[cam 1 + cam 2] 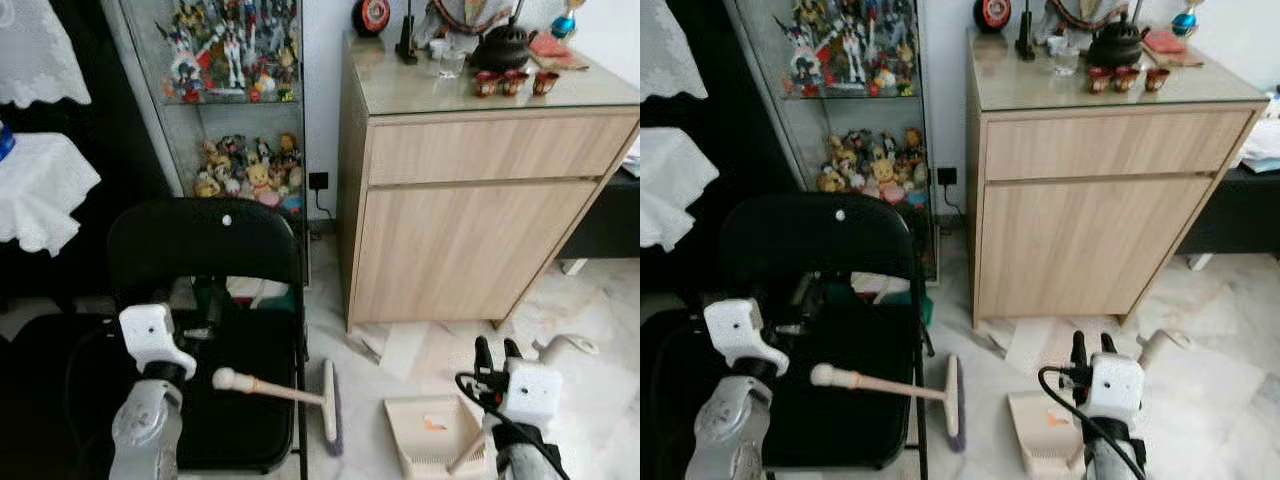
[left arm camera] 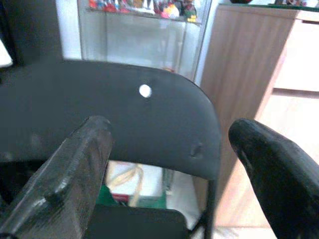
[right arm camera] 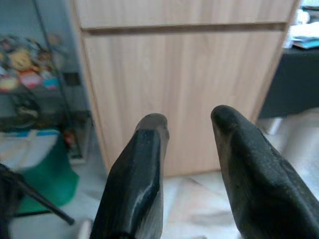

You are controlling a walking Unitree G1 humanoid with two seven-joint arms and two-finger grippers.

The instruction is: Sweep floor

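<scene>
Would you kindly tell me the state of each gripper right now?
Left gripper: open, holding nothing, facing the black folding chair.
Right gripper: open, holding nothing, facing the light wooden cabinet.

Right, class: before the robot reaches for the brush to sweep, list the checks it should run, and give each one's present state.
1. Brush in view, handle lying across the black chair seat: ok.
2. Dustpan on the floor beside it: ok.
3. Left end effector open, empty: ok.
4. Right end effector open, empty: ok.
5. Brush head free of the chair leg: cannot tell.
6. Paper scraps by the wooden cabinet reachable: cannot tell.
</scene>
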